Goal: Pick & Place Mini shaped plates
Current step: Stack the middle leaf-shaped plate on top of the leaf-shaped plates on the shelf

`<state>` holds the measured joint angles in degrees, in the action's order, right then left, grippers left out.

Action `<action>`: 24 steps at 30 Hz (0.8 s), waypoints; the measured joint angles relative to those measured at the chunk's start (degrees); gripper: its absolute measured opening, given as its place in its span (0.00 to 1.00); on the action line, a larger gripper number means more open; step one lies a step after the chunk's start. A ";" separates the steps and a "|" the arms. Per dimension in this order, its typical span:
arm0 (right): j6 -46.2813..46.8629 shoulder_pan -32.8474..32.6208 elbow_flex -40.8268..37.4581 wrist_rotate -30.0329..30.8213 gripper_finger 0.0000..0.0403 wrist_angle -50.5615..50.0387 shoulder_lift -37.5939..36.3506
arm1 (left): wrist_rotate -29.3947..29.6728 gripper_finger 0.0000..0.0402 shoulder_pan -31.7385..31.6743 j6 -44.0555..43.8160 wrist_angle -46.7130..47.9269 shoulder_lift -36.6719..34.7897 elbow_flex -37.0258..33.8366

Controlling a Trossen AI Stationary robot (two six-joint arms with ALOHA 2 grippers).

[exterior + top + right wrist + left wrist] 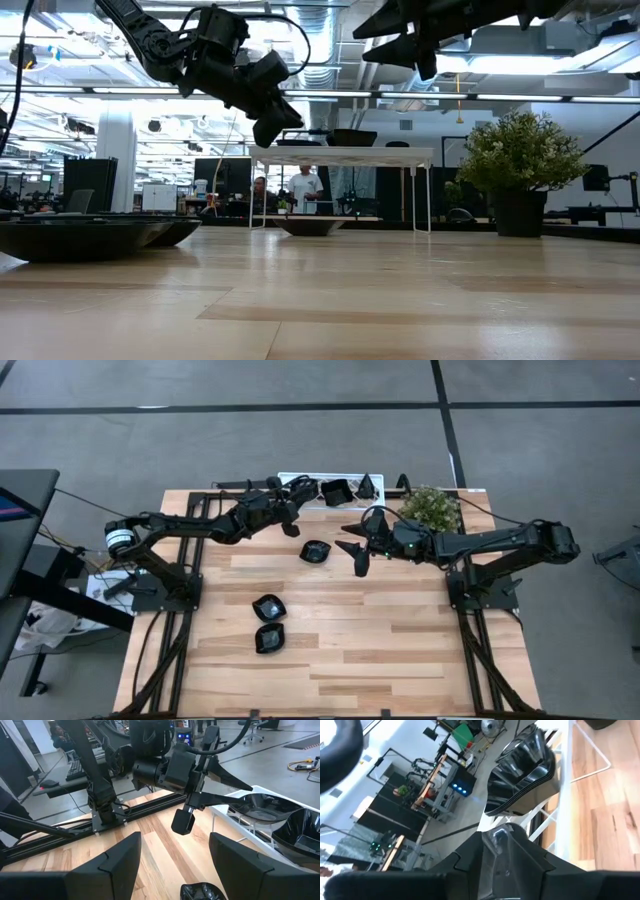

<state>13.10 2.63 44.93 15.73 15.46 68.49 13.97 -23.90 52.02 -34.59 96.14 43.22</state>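
The wooden worktop (340, 650) fills the foreground, its near planks bare in the low view. Along its far edge stands the white tray (300, 481) on thin legs, holding several glossy black mini shaped plates (335, 491). Beside the tray sits a green plant (431, 507). The left pincer (291, 520) hangs just over the tray's left end, raised off the wood; its fingers seem partly spread with a plate's rim between them, though the wrist view is too crowded to be sure. The right pincer (357, 550) hovers above mid-worktop, fingers partly spread and empty. A loose plate (316, 552) lies just beside the right pincer. Two more plates (269, 623) lie close together nearer the front, well apart from both pincers.
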 joint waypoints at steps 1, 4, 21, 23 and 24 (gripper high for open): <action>0.00 0.00 0.00 0.00 0.57 0.00 0.00 | 0.39 0.25 0.00 0.01 0.00 0.00 0.00; 0.00 0.00 0.00 -0.02 0.57 -0.02 0.00 | 2.56 0.26 0.69 0.01 0.02 -0.02 0.00; -7.34 -12.20 -1.59 8.72 0.57 -5.90 0.17 | 19.81 0.27 18.69 -6.34 3.43 -11.15 -10.02; -5.68 -13.13 -2.21 10.96 0.57 -7.27 0.24 | 20.39 0.27 21.85 -12.94 4.43 -16.38 -13.98; -4.91 -13.54 -2.64 11.52 0.57 -7.56 0.22 | 20.32 0.27 23.46 -16.37 5.64 -19.37 -16.04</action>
<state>8.20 -10.90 42.29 27.25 7.90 68.71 34.29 -0.44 35.65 -28.95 76.76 27.19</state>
